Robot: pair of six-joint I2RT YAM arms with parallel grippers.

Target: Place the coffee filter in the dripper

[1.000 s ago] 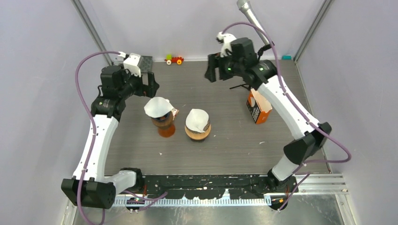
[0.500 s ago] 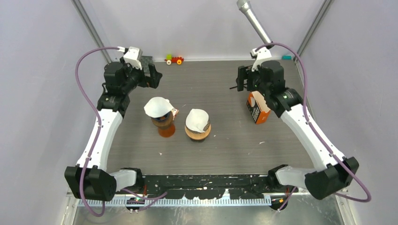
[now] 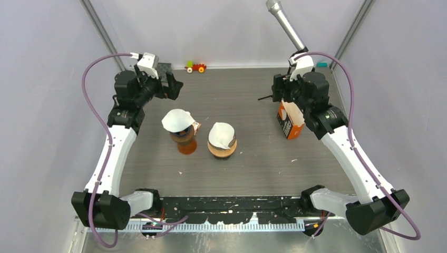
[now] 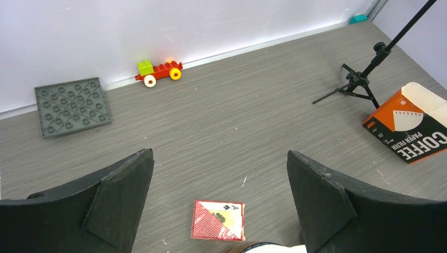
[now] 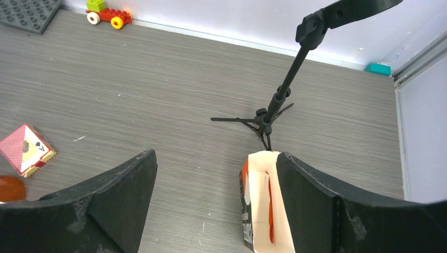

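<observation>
Two drippers stand mid-table, each with a white paper filter in it: an amber dripper (image 3: 183, 141) with a filter (image 3: 177, 120), and a brown dripper (image 3: 222, 149) with a filter (image 3: 221, 135). The orange coffee filter box (image 3: 290, 121) stands open at the right, and also shows in the right wrist view (image 5: 263, 208) and the left wrist view (image 4: 411, 129). My left gripper (image 3: 171, 87) is open and empty, behind the amber dripper (image 4: 219, 158). My right gripper (image 3: 278, 90) is open and empty above the box's far end (image 5: 216, 158).
A red playing card pack (image 4: 219, 220) lies beside the amber dripper. A black mini tripod (image 5: 271, 113) stands just behind the box. A grey baseplate (image 4: 72, 106) and a toy car (image 4: 158, 71) sit at the back wall. A teal block (image 5: 380, 68) is in the back right corner.
My right arm has swung right, from mid-back of the table to over the filter box. My left gripper has shifted slightly back. Both filters and drippers have not moved.
</observation>
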